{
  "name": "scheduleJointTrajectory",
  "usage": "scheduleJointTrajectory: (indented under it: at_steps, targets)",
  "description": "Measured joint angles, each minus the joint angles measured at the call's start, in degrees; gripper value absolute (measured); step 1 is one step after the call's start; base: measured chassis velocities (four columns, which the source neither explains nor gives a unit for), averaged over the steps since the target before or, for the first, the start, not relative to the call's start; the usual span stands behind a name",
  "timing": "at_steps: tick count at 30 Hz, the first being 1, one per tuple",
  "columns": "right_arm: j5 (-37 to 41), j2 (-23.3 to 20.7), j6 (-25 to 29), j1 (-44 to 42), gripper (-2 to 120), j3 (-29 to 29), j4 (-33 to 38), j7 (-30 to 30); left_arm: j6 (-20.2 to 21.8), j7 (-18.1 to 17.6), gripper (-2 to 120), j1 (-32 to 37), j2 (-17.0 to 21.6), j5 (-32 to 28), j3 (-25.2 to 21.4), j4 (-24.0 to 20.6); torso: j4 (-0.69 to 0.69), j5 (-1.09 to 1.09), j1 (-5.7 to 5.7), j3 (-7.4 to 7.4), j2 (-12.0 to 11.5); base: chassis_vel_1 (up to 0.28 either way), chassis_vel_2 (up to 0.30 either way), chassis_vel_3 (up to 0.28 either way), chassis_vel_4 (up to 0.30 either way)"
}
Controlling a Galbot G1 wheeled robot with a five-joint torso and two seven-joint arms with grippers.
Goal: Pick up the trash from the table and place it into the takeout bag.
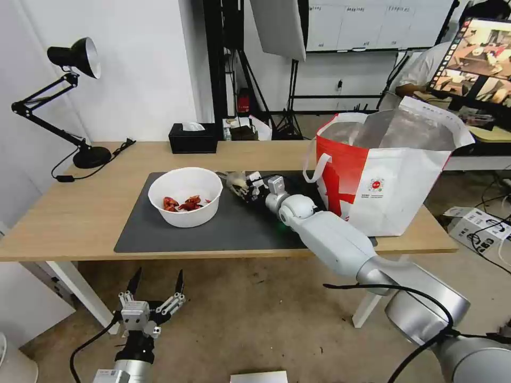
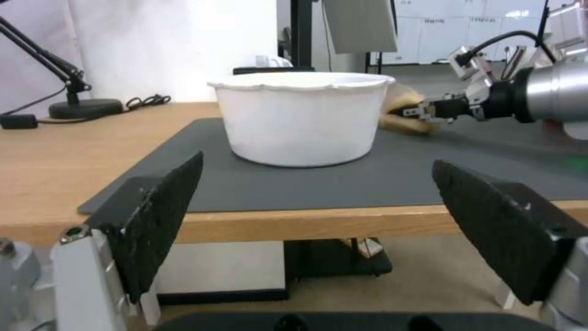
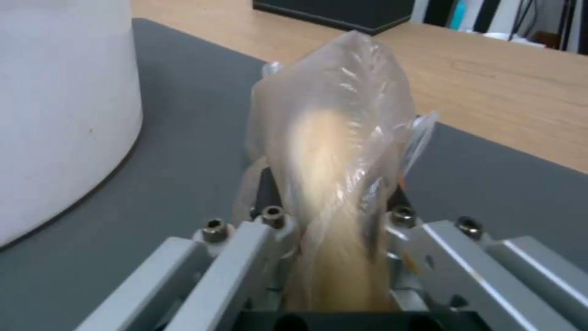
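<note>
A small clear bag with a pale bun [image 1: 237,183] lies low over the dark mat [image 1: 175,236], just right of the white bowl [image 1: 184,196], which holds red scraps. My right gripper [image 1: 246,189] is shut on this bag. The right wrist view shows the bag [image 3: 334,147] squeezed between the fingers [image 3: 269,216], beside the bowl's wall [image 3: 55,115]. The red-and-white takeout bag [image 1: 388,175] stands open at the table's right end. My left gripper [image 1: 157,284] hangs open in front of the table's front edge, facing the bowl [image 2: 300,117] and the right gripper [image 2: 429,111].
A black tissue box [image 1: 192,138] stands at the back of the table [image 1: 69,213], and a black desk lamp [image 1: 74,58] at the far left with its cord. Behind the table are stands and a monitor. Boxes and cables lie on the floor to the right.
</note>
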Motion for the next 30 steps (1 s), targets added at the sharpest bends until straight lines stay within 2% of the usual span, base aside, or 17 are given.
scheduleJointTrajectory:
  at_steps: [2, 4, 6, 7, 10, 11, 14, 15, 17, 18, 19, 21, 22, 25, 30]
  targets:
    - [0.22, -2.58, 0.08, -1.49, 7, 0.8, 5.54, 1.45, 0.0, -0.02, 100, 0.11, -0.01, 0.05, 0.12, -0.23, 0.0, 0.01, 0.0, 0.0, 0.0, 0.0, 0.0, 0.0, 0.0]
    - [0.18, -3.44, 0.27, -2.1, 7, 1.13, 7.53, 2.13, 0.0, -0.03, 100, 0.16, -0.03, 0.05, 0.18, -0.33, 0.0, 0.01, 0.0, 0.0, 0.0, 0.0, 0.0, 0.0, 0.0]
    - [-0.91, -6.03, 1.3, -4.29, 7, 2.4, 14.08, 5.24, 0.0, -0.06, 100, 0.3, -0.14, 0.08, 0.26, -0.51, 0.0, 0.01, 0.0, 0.0, -0.01, 0.0, 0.0, 0.0, 0.0]
    - [-0.91, -6.03, 1.3, -4.29, 7, 2.4, 14.08, 5.24, 0.0, -0.06, 100, 0.3, -0.14, 0.08, 0.26, -0.51, 0.0, 0.01, 0.0, 0.0, -0.01, 0.0, 0.0, 0.0, 0.0]
    - [-5.56, -10.19, 2.53, -8.16, 7, 5.07, 27.58, 13.47, 0.03, -0.09, 100, 0.48, -0.29, 0.23, 0.36, -0.88, 0.0, 0.01, 0.0, 0.0, -0.01, 0.0, 0.0, 0.0, 0.0]
    - [-5.56, -10.19, 2.53, -8.16, 7, 5.07, 27.58, 13.47, 0.03, -0.09, 100, 0.48, -0.29, 0.23, 0.36, -0.88, 0.0, 0.01, 0.0, 0.0, -0.01, 0.0, 0.0, 0.0, 0.0]
    - [-9.54, -13.09, 4.91, -11.27, 7, 7.84, 37.74, 21.6, 0.13, -0.09, 100, 0.59, -0.45, 0.42, 0.48, -1.31, 0.0, 0.01, -0.01, -0.01, -0.01, 0.0, 0.0, 0.0, 0.0]
    - [-9.54, -13.09, 4.91, -11.27, 7, 7.84, 37.74, 21.6, 0.13, -0.09, 100, 0.59, -0.45, 0.42, 0.48, -1.31, 0.0, 0.01, -0.01, -0.01, -0.01, 0.0, 0.0, 0.0, 0.0]
    - [-11.36, -14.68, 5.59, -12.82, 7, 10.31, 43.0, 27.84, 0.17, -0.1, 100, 0.76, -0.6, 0.64, 0.64, -1.5, -0.01, 0.01, 0.0, 0.0, -0.01, 0.0, 0.0, 0.0, 0.0]
    - [-11.36, -14.68, 5.59, -12.82, 7, 10.31, 43.0, 27.84, 0.17, -0.1, 100, 0.76, -0.6, 0.64, 0.64, -1.5, -0.01, 0.01, 0.0, 0.0, -0.01, 0.0, 0.0, 0.0, 0.0]
    - [-12.27, -15.29, 5.62, -13.24, 7, 11.5, 44.74, 30.48, 0.17, -0.09, 100, 0.85, -0.68, 0.75, 0.7, -1.52, 0.0, 0.01, 0.0, 0.0, 0.0, 0.0, 0.0, 0.0, 0.0]
    - [-14.76, -16.7, 4.12, -13.71, 7, 14.15, 47.75, 38.06, 0.17, -0.09, 100, 1.06, -0.87, 1.13, 0.94, -1.53, 0.0, 0.01, -0.01, -0.01, -0.01, 0.0, 0.0, 0.0, 0.0]
    - [-14.76, -16.7, 4.12, -13.71, 7, 14.15, 47.75, 38.06, 0.17, -0.09, 100, 1.06, -0.87, 1.13, 0.94, -1.53, 0.0, 0.01, -0.01, -0.01, -0.01, 0.0, 0.0, 0.0, 0.0]
    - [-15.98, -19.23, -1.67, -13.97, 7, 17.53, 50.74, 46.88, 0.17, -0.1, 100, 1.27, -1.25, 1.79, 1.57, -1.56, -0.01, 0.01, 0.0, 0.0, 0.0, 0.0, 0.0, 0.0, 0.0]
    - [-13.51, -21.99, -6.81, -14.13, 7, 19.41, 53.1, 52.24, 0.17, -0.1, 100, 1.37, -1.56, 2.18, 2.29, -1.64, -0.01, 0.01, -0.01, -0.01, 0.0, 0.0, 0.0, 0.0, 0.0]
